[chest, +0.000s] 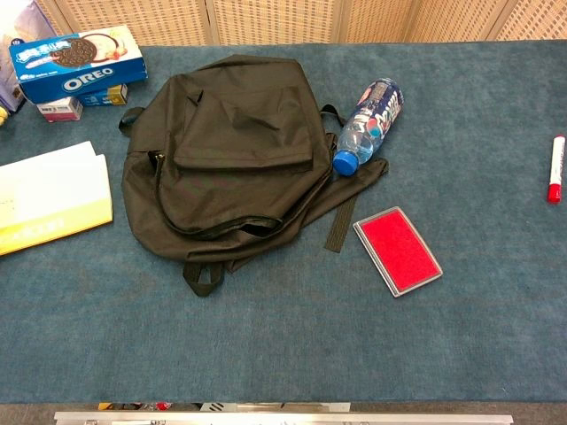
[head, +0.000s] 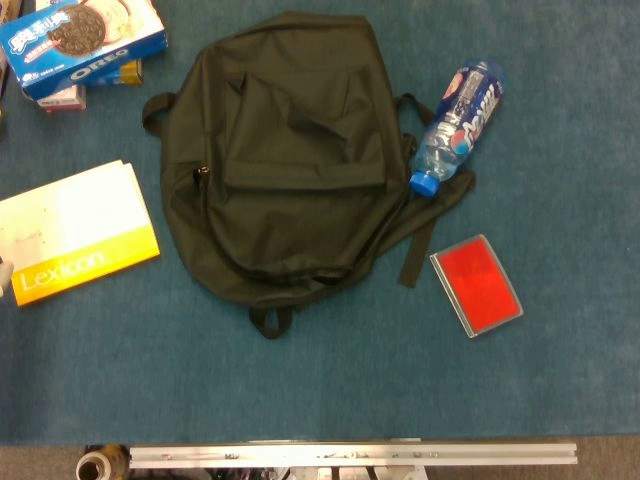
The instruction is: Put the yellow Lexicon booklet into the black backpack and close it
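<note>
The black backpack (head: 285, 160) (chest: 226, 159) lies flat in the middle of the blue table, front pocket up, its carry loop toward me. Its zipper looks open as far as I can tell. The Lexicon booklet (head: 75, 232) (chest: 51, 197), white with a yellow band and the word Lexicon, lies flat to the left of the backpack, not touching it. Only the tip of a gripper shows, at the left edge of the head view.
A blue Oreo box (head: 85, 42) (chest: 78, 62) sits at the back left over smaller boxes. A Pepsi water bottle (head: 458, 125) (chest: 368, 122) lies against the backpack's right side. A red flat case (head: 476, 284) (chest: 398, 251) lies front right. A red marker (chest: 555, 168) lies far right.
</note>
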